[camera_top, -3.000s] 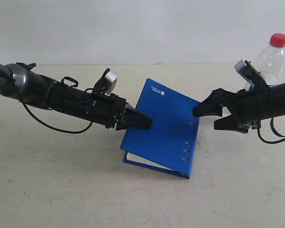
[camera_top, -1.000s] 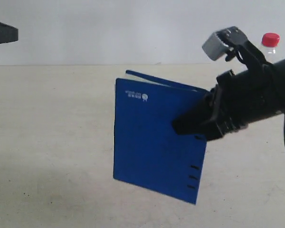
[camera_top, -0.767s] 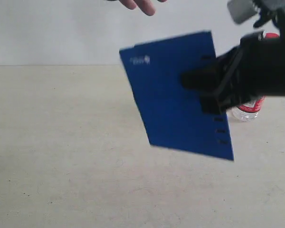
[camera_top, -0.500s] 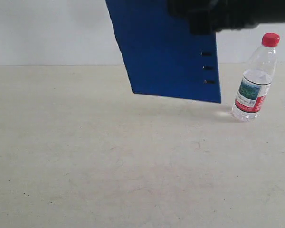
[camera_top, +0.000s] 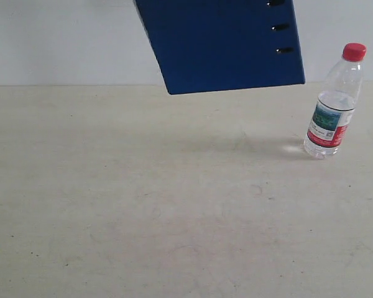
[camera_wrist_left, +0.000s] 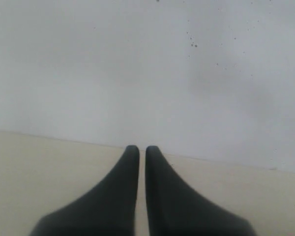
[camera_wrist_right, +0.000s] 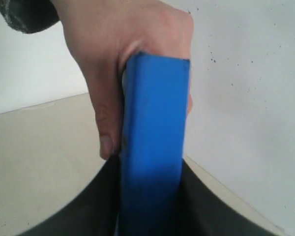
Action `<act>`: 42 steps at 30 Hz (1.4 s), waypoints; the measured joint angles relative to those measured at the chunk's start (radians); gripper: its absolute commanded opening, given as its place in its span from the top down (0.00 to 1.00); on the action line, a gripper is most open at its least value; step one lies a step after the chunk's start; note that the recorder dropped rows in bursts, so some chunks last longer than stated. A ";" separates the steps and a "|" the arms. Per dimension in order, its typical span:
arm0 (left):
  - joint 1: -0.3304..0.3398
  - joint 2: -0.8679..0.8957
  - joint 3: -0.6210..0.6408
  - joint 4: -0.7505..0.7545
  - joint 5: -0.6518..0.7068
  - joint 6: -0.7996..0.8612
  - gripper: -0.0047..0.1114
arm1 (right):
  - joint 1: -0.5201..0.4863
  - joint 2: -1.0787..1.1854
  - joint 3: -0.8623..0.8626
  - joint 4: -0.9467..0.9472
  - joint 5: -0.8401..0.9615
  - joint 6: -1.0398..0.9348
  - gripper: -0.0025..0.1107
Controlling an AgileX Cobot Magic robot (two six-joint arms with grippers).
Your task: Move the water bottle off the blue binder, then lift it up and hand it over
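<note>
The water bottle (camera_top: 333,105) stands upright on the table at the right, red cap up, with nothing touching it. High above the table hangs the blue binder (camera_top: 224,43), cut off by the top edge of the exterior view. In the right wrist view my right gripper (camera_wrist_right: 150,164) is shut on the blue binder (camera_wrist_right: 155,113), one black finger on each side. A person's hand (camera_wrist_right: 123,44) grips the binder's far end. My left gripper (camera_wrist_left: 138,148) is shut with nothing in it and faces a white wall. Neither gripper shows in the exterior view.
The beige table (camera_top: 143,205) runs back to a white wall (camera_top: 62,43). The bottle stands near the table's right side, in front of the wall.
The right gripper has carried the binder upward until the arm left the exterior view. A hand now holds the binder's far end. The bottle has stayed upright in place.
</note>
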 measured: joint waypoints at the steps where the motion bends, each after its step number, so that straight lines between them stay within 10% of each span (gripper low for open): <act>1: 0.000 0.000 0.008 0.000 0.000 -0.006 0.92 | 0.000 0.000 0.000 0.002 0.000 0.000 0.62; 10: 0.000 0.000 0.021 0.000 -0.056 -0.020 0.92 | 0.000 -0.065 -0.006 -0.029 -0.098 -0.025 0.52; 14: 0.000 -0.017 0.021 0.000 -0.110 -0.020 0.92 | -0.004 -0.185 -0.006 -0.112 -0.146 0.041 0.74; 16: 0.000 -0.054 0.021 0.000 -0.125 -0.021 0.92 | -0.020 -0.276 -0.008 -0.240 -0.118 0.178 0.96; 25: 0.000 -0.285 0.021 0.000 -0.127 0.016 0.92 | -0.058 -0.631 0.121 -1.063 0.347 1.127 0.98; 34: 0.000 -0.295 0.023 0.000 -0.094 0.022 0.92 | -0.058 -0.678 0.845 -0.627 -0.517 1.207 0.98; 42: 0.000 -0.295 0.023 0.000 -0.088 0.022 0.92 | -0.058 -0.654 1.087 -0.602 -0.577 1.202 0.98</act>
